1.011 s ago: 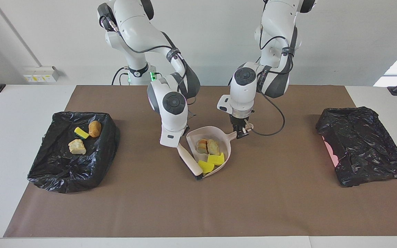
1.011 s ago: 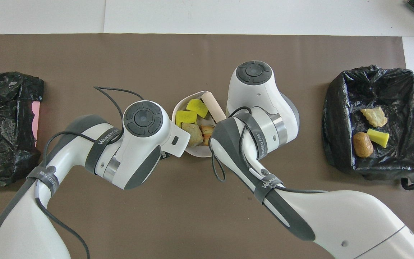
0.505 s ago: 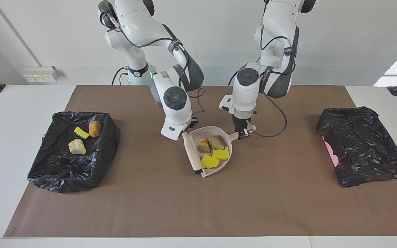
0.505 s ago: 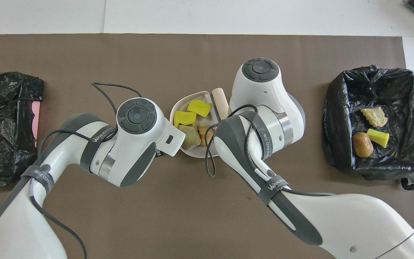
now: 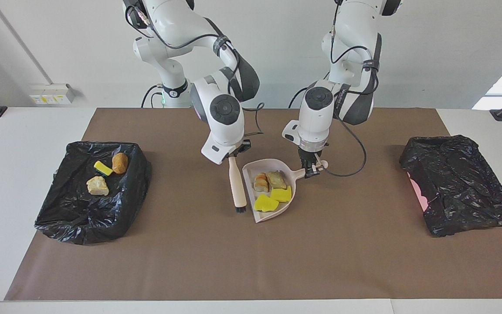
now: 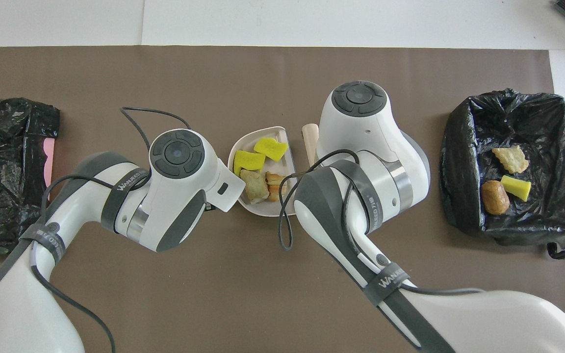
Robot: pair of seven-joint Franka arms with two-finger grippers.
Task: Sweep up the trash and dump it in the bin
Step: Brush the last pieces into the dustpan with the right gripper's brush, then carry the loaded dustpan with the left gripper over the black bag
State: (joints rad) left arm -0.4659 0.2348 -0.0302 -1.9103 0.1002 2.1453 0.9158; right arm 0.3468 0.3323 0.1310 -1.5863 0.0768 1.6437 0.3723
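A brown mat (image 5: 251, 261) covers the white counter (image 5: 15, 131) under a plain wall. Four scraps of trash (image 5: 272, 192) lie in the pale pink dustpan (image 5: 265, 214), two yellow sponge chunks and two crusty lumps, just beside the left gripper (image 5: 311, 168), whose fingers are closed on the pan's handle. Three more scraps (image 6: 505, 176) lie in the open black-lined bin (image 6: 464, 162) toward the right arm's end. The right gripper (image 5: 233, 153) has its fingers clamped on the hand brush (image 5: 236, 185), which hangs beside the pan. The facing view shows both grips; overhead the arms hide them. A crumpled black bag (image 5: 460, 183) lies toward the left arm's end.
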